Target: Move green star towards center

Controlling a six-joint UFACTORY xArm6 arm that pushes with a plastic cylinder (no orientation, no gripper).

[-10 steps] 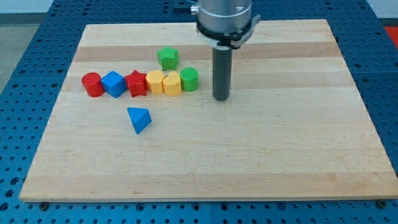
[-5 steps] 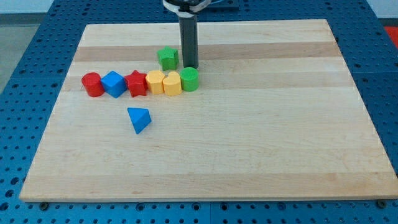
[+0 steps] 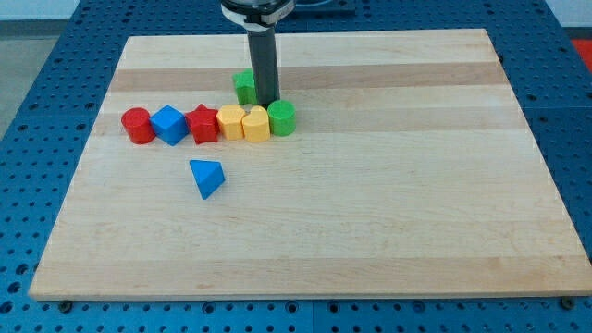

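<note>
Jaws absent, my tip [image 3: 266, 103] touching green star [image 3: 244, 87] at its left | risking shoving it away from center, or jamming yellow blocks [image 3: 243, 122] below.

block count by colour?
Red: 2, cylinder and star
Blue: 2, cube and wedge
Yellow: 2, and
Green: 2, star and cylinder
Total: 8
</note>
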